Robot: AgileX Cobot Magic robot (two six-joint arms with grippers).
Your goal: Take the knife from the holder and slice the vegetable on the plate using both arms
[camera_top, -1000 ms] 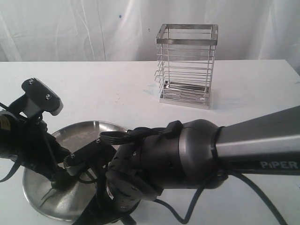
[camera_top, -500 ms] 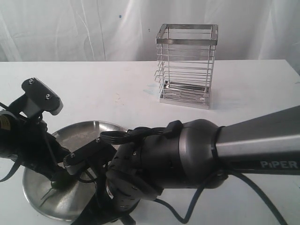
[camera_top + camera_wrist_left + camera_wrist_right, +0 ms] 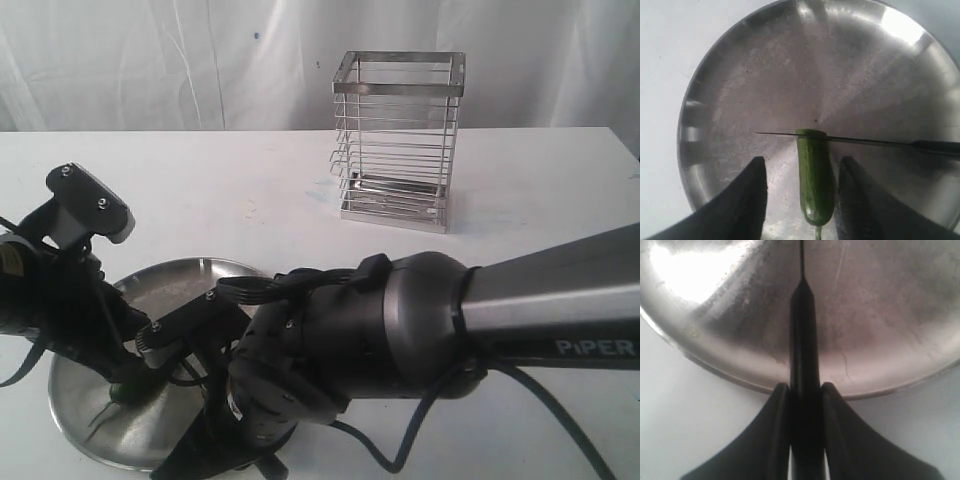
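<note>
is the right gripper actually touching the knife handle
Touching. In the right wrist view the knife has its black handle pinched between the two fingers of the right gripper, with no gap showing on either side.

A white tabletop point(image 3: 250, 170) spreads out under and around the left pincer point(image 3: 802, 167), faintly scuffed with small marks point(image 3: 250, 207) some way beyond it, and farther off a creased white cloth backdrop point(image 3: 150, 60) hangs behind the table's far edge.
</note>
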